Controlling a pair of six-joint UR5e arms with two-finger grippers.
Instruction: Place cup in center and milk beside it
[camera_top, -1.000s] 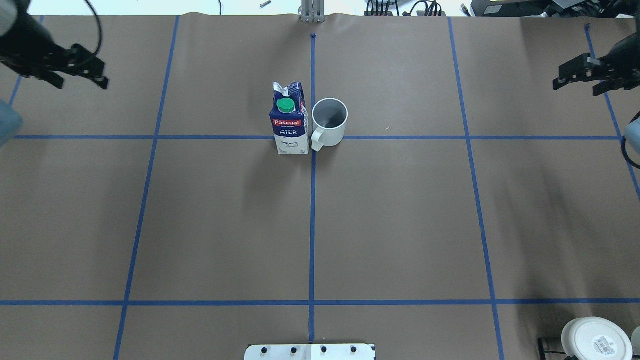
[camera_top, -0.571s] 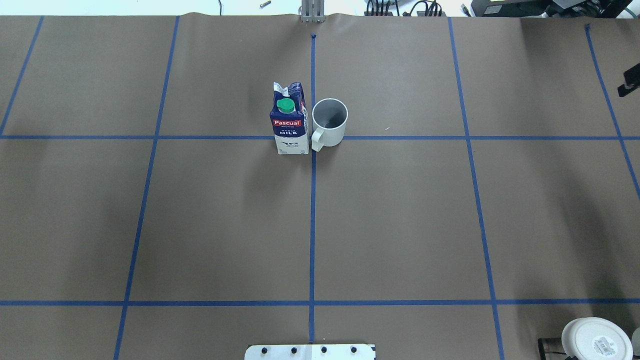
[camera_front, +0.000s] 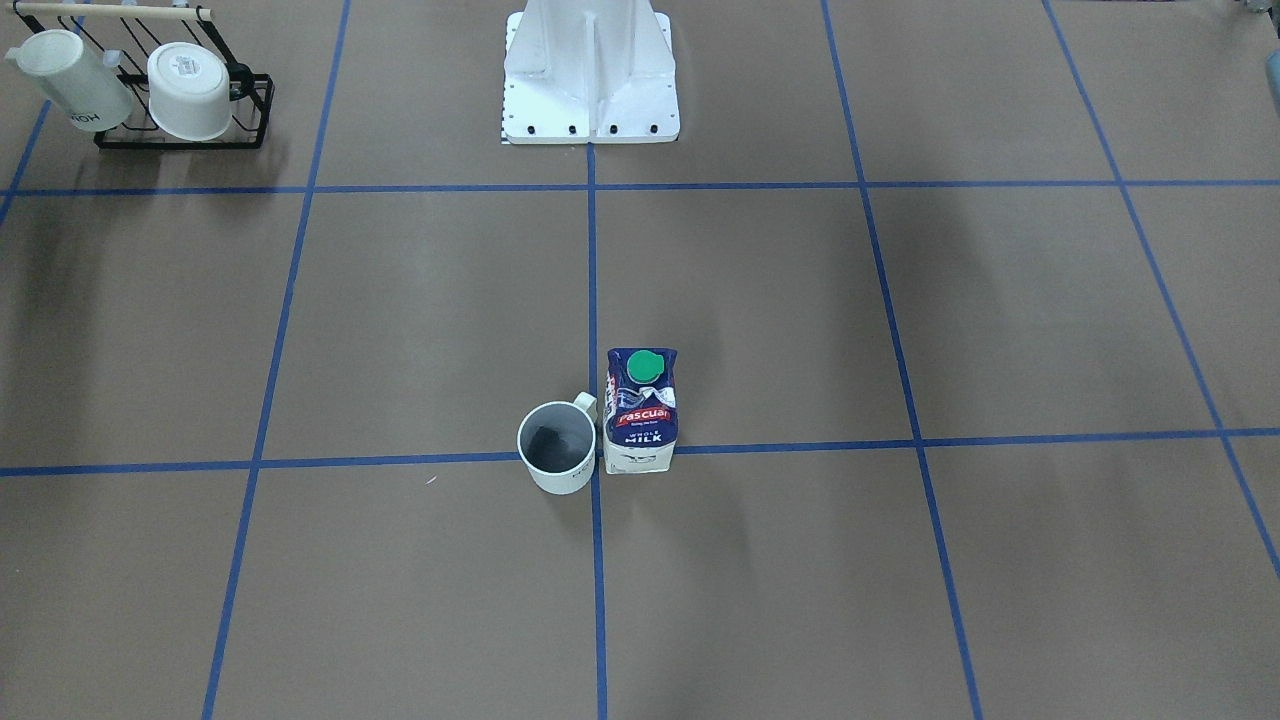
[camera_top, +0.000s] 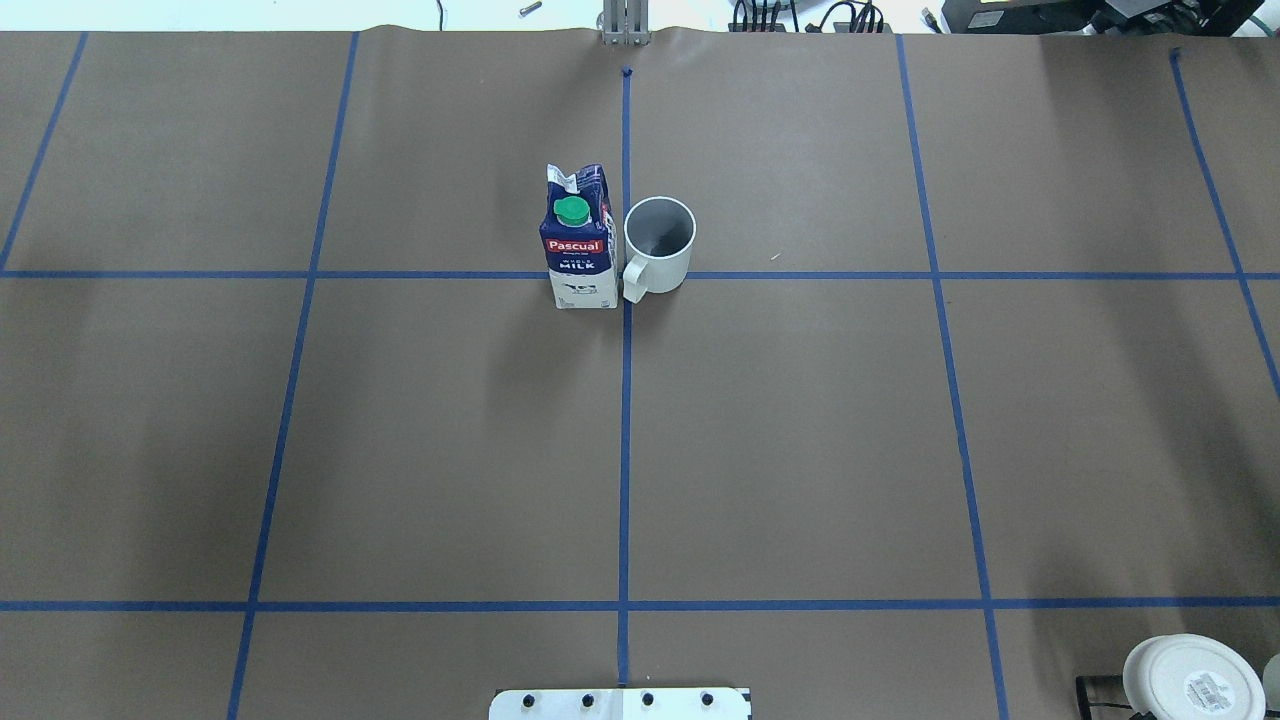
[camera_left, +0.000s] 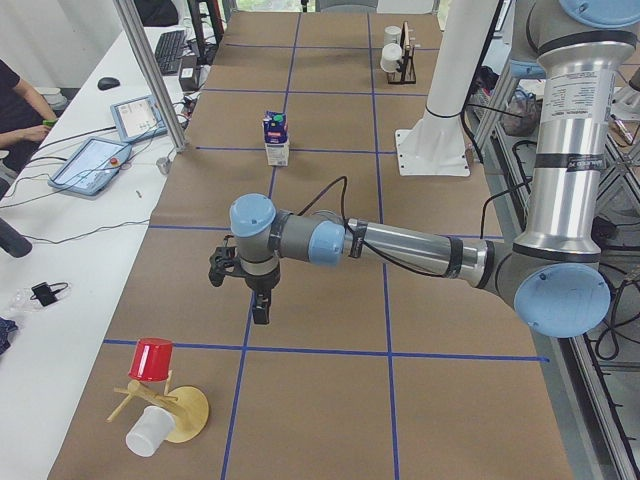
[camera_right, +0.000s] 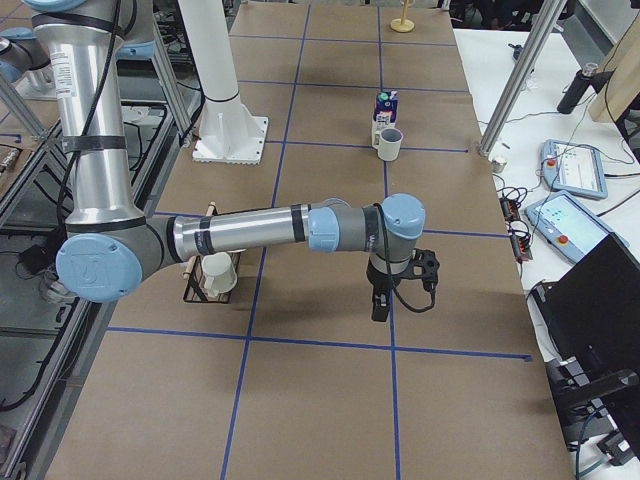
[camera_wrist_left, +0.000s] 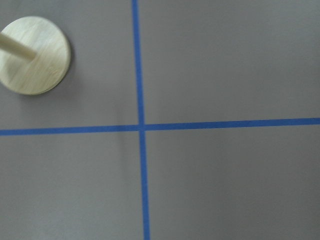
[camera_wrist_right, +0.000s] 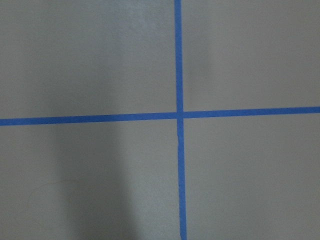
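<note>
The cup (camera_top: 660, 245) is a plain white mug with a dark grey inside. It stands upright just right of the middle tape line (camera_top: 626, 400), and its handle lies over the center crossing. The milk (camera_top: 578, 240) stands upright and touches the cup's left side. Both also show in the front view, the cup (camera_front: 556, 448) and the milk (camera_front: 641, 410). My left gripper (camera_left: 245, 295) hovers over the table's left end, far from them. My right gripper (camera_right: 380, 305) hovers over the right end. Both show only in side views, and both are open.
A black rack (camera_front: 180, 100) with two white mugs stands at the near right corner; one mug's base shows in the overhead view (camera_top: 1190, 680). A wooden cup tree with a red cup (camera_left: 150, 360) stands at the left end. The robot's white base (camera_front: 590, 80) is at the near edge.
Both grippers have moved outward and left the overhead view, the left first and then the right. The cup and the milk have not moved.
</note>
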